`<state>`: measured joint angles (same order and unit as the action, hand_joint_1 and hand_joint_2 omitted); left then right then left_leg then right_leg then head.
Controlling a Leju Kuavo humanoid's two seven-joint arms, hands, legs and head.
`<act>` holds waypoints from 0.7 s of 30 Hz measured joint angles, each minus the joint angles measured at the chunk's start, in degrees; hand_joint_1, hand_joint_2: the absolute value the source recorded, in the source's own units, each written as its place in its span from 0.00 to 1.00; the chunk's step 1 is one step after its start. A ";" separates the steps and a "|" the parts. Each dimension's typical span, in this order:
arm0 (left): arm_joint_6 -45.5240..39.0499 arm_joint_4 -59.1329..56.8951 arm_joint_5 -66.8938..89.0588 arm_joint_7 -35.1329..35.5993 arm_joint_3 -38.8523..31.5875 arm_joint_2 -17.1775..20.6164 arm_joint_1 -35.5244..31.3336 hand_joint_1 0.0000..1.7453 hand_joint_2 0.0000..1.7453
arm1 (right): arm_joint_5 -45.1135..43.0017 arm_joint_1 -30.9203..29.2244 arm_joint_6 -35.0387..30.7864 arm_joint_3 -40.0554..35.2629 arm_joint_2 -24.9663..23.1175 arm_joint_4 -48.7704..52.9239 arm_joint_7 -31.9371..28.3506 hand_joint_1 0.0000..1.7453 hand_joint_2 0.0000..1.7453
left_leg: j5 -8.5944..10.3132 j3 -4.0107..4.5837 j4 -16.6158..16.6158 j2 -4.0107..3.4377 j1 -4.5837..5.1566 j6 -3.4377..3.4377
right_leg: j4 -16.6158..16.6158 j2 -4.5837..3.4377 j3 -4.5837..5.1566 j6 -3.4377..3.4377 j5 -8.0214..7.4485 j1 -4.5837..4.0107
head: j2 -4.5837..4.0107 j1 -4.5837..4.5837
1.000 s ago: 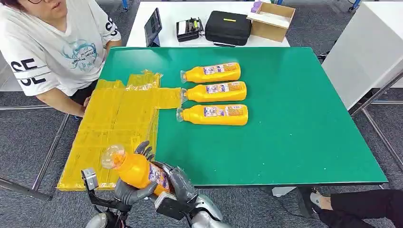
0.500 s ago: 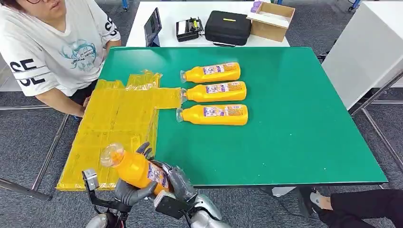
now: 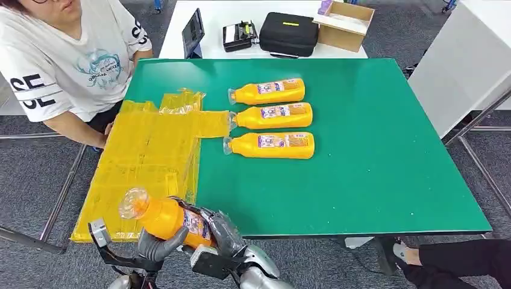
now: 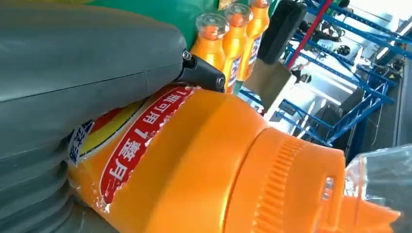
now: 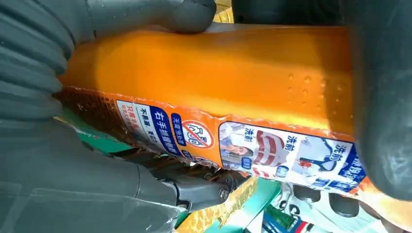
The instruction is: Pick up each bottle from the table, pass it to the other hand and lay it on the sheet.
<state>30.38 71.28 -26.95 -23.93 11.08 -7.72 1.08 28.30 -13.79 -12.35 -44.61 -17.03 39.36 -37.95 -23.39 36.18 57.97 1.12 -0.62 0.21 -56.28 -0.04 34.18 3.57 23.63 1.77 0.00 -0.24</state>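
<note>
An orange bottle [image 3: 164, 218] with a clear cap hangs over the near end of the yellow sheet [image 3: 147, 147], cap pointing left. My left hand [image 3: 158, 244] grips it from below and my right hand [image 3: 220, 232] grips its base end. Up close, the left hand [image 4: 73, 87] lies against the bottle [image 4: 204, 160] by its red label. The right hand [image 5: 43, 160] wraps the labelled body [image 5: 218, 82]. Three more orange bottles lie side by side on the green table [image 3: 373, 150]: far [image 3: 268, 92], middle [image 3: 274, 115] and near [image 3: 271, 145].
A person [image 3: 60, 60] in a white shirt leans at the table's far left, a hand beside the sheet. Behind stands a white table with a black case [image 3: 289, 34], a cardboard box [image 3: 343, 25] and a tablet [image 3: 194, 33]. Someone's leg [image 3: 458, 259] is at lower right.
Both hands have barely moved, with the bottle still over the near end of the sheet. The three bottles on the table have not moved.
</note>
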 measured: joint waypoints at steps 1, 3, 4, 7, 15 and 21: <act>-0.18 0.00 0.22 0.00 -0.09 -0.11 0.01 1.00 1.00 | 0.04 -0.01 -0.09 0.00 -0.02 0.00 0.11 0.88 1.00 | 0.00 0.00 0.00 0.00 0.00 0.00 | 0.00 0.00 0.00 0.00 0.00 0.00 | 0.00 0.00; -0.70 0.35 1.20 -0.02 -0.29 -0.24 0.00 1.00 1.00 | 0.04 -0.07 -1.09 -0.02 -0.02 0.00 0.09 0.00 1.00 | 0.00 0.01 0.00 0.01 0.00 0.00 | 0.00 0.00 0.00 0.00 0.00 0.00 | 0.00 0.00; -0.90 0.52 1.66 -0.02 -0.33 -0.26 -0.01 1.00 1.00 | -0.02 -0.09 -1.47 0.00 -0.02 0.02 -0.04 0.00 1.00 | 0.00 0.01 0.00 0.01 0.00 0.00 | 0.00 0.00 0.00 0.00 0.00 0.00 | 0.00 0.00; -2.30 1.58 3.30 -0.24 -0.33 -0.39 -0.11 1.00 1.00 | -0.83 -0.15 -3.00 0.22 -0.04 0.92 -0.24 0.00 1.00 | 0.01 0.04 0.00 0.01 0.00 0.00 | -0.01 0.00 0.01 0.00 -0.01 0.00 | 0.00 0.00; -4.46 4.35 4.94 -0.42 -0.22 -0.61 -0.45 1.00 1.00 | -2.71 0.59 -3.76 2.32 0.05 7.83 0.11 0.00 0.00 | 0.01 0.09 0.00 0.03 0.00 0.01 | -0.01 0.01 0.03 0.00 -0.01 0.00 | 0.00 0.00; -4.54 4.43 4.98 -0.42 -0.22 -0.61 -0.48 1.00 1.00 | -3.01 0.65 -3.74 2.45 0.07 8.25 0.05 0.00 0.00 | 0.01 0.10 0.00 0.03 0.00 0.01 | -0.01 0.01 0.03 0.00 -0.01 0.00 | 0.00 0.00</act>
<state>25.84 75.71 -21.97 -24.35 10.86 -8.33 0.60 25.29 -13.15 -16.09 -42.16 -16.96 47.62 -37.90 -23.37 36.27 57.97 1.15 -0.62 0.21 -56.30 -0.03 34.22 3.57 23.62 1.77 0.00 -0.24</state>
